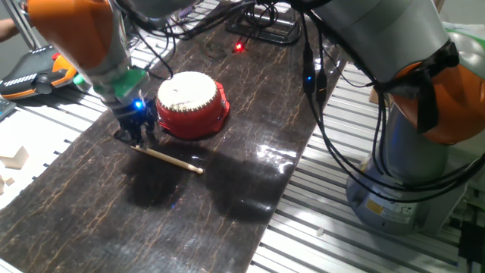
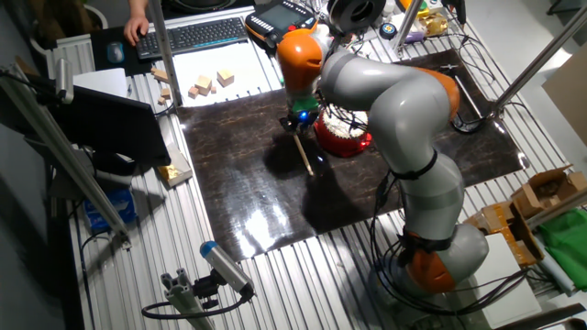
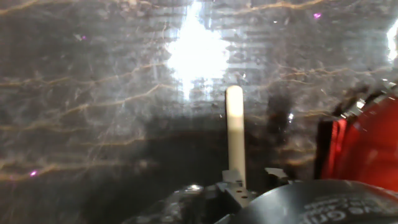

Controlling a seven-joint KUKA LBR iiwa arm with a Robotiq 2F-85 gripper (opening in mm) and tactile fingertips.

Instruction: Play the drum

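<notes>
Red glossy drum (image 1: 192,105) sits just beside my gripper (image 1: 135,133), fingers closing above the wooden stick's end. Skin's probably fragile, so tap lightly, centre-ish.

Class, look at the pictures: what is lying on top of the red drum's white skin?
Nothing lies on the drum; its cream skin is bare. The wooden stick lies flat on the dark mat beside it, one end at the gripper. The other fixed view's arm hides part of the skin.
</notes>
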